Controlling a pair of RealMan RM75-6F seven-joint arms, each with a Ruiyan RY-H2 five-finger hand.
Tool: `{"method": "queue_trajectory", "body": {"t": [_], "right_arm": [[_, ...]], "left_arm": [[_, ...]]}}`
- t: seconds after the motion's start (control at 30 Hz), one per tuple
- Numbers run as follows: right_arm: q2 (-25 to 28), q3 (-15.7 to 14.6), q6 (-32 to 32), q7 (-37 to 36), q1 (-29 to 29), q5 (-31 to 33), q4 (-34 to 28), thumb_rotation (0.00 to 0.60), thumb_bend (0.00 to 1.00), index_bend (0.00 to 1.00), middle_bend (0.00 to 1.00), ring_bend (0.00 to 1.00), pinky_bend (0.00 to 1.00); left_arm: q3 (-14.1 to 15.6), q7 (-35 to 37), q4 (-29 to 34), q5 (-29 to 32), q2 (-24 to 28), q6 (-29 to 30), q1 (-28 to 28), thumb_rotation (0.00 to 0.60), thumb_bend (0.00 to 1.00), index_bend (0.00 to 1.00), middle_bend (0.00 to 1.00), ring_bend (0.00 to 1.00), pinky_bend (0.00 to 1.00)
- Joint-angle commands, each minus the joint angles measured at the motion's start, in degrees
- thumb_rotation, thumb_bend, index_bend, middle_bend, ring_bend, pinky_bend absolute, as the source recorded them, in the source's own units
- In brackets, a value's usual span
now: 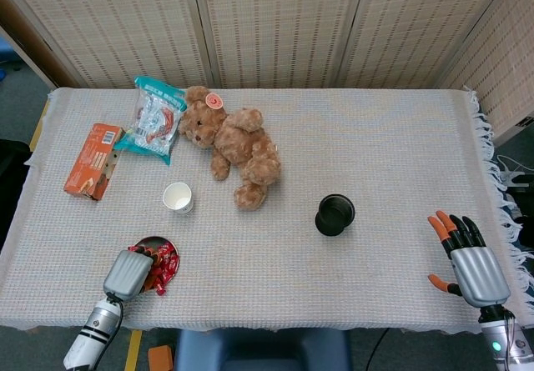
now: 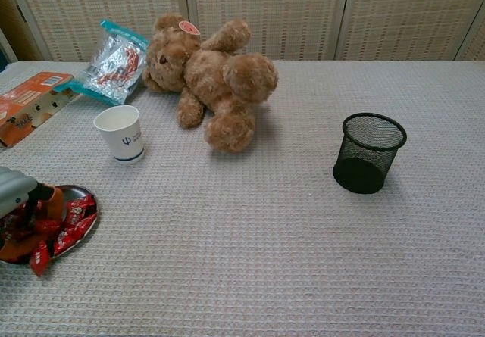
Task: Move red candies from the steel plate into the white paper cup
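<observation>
While the left hand (image 1: 128, 273) sits over the near edge of the plate (image 1: 143, 244) at the lower left of the head view, its fingers curl down into the pile of red candies (image 1: 163, 266). The chest view shows the same hand (image 2: 17, 201) at the far left edge, orange fingertips (image 2: 53, 198) buried among the wrappers; whether they actually grasp a candy cannot be told from either view. Most candies lie on the plate (image 2: 85, 195), and one candy (image 2: 39, 260) hangs over the near rim onto the cloth.

Just beyond the plate stands the cup (image 1: 178, 197), upright and apart from it, its mouth open toward the camera. In the chest view the cup (image 2: 121, 132) stands in the left part of the frame, above the plate, and carries a small blue mark.

At the lower right of the head view the right hand (image 1: 469, 259) hovers near the table's edge with fingers spread and nothing in them; it lies outside the chest view.

A teddy bear (image 1: 231, 143) lies left of centre, above the cup. A snack bag (image 1: 153, 118) lies touching the bear's head on its left, and an orange box (image 1: 93, 160) lies further left. A black mesh pot (image 1: 335, 214) stands upright right of centre, well apart from everything else. A pale woven cloth (image 1: 375, 146) covers the table.
</observation>
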State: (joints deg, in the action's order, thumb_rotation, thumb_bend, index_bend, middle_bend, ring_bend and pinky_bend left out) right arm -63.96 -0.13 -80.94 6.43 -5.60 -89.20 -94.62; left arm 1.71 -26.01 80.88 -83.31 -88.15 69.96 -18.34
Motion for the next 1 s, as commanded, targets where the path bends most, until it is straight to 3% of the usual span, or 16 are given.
{"method": "queue_trajectory", "body": {"t": [0.03, 0.47, 0.77, 1.0], "right_arm": [[-0.03, 0.02, 0.16, 0.08, -0.06, 0.13, 0.00, 0.600, 0.01, 0.00, 0.00, 0.00, 0.00], [-0.16, 0.15, 0.70, 0.35, -0.26, 0.73, 0.04, 0.600, 0.01, 0.00, 0.00, 0.00, 0.00], [-0.22, 0.19, 0.70, 0.44, -0.29, 0.81, 0.01, 0.600, 0.01, 0.00, 0.00, 0.00, 0.00], [-0.16, 0.18, 0.71, 0.32, -0.30, 0.82, -0.02, 0.600, 0.01, 0.00, 0.00, 0.00, 0.00]], "left_arm": [[-0.28, 0.83, -0.61, -0.01, -0.25, 0.24, 0.03, 0.600, 0.45, 0.55, 0.52, 0.49, 0.82], [-0.73, 5.28, -1.69, -1.02, -0.20, 1.07, 0.04, 0.600, 0.54, 0.62, 0.62, 0.56, 0.89], [-1.38, 7.68, -3.55, -1.90, -0.66, 2.94, 0.35, 0.600, 0.67, 0.68, 0.68, 0.62, 0.96], [-1.56, 8.83, -4.20, -2.83, -0.68, 3.87, 0.33, 0.600, 0.69, 0.69, 0.69, 0.63, 0.97]]}}
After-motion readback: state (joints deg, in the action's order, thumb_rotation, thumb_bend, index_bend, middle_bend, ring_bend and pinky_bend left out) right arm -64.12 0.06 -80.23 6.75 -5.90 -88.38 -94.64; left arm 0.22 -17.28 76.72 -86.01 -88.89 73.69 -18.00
